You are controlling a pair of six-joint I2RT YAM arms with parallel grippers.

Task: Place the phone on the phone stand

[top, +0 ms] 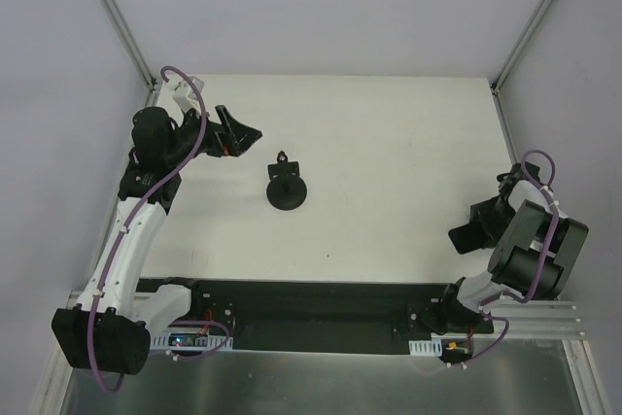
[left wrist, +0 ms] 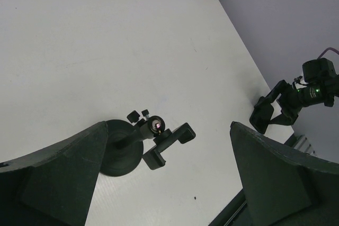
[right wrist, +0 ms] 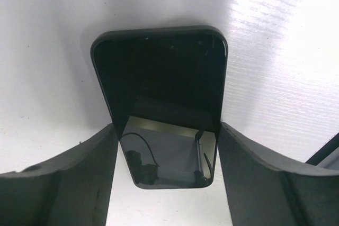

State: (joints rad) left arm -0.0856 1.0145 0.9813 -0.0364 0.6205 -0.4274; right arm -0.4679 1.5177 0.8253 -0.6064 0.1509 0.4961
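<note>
The black phone stand [top: 288,188] stands mid-table on its round disc base, with its clamp head tilted; it also shows in the left wrist view [left wrist: 139,140]. My left gripper [top: 239,133] is open and empty, hovering up and to the left of the stand, with its fingers [left wrist: 58,178] spread wide in the left wrist view. My right gripper [top: 478,230] at the table's right side is shut on the black phone [top: 465,237]. In the right wrist view the phone [right wrist: 161,88] sits between both fingers [right wrist: 254,178], its glossy screen facing the camera, lying flat on the table.
The white table [top: 389,143] is bounded by grey walls with metal corner posts. A black base rail [top: 311,313] runs along the near edge between the arm bases. A purple cable [top: 190,143] loops over the left arm.
</note>
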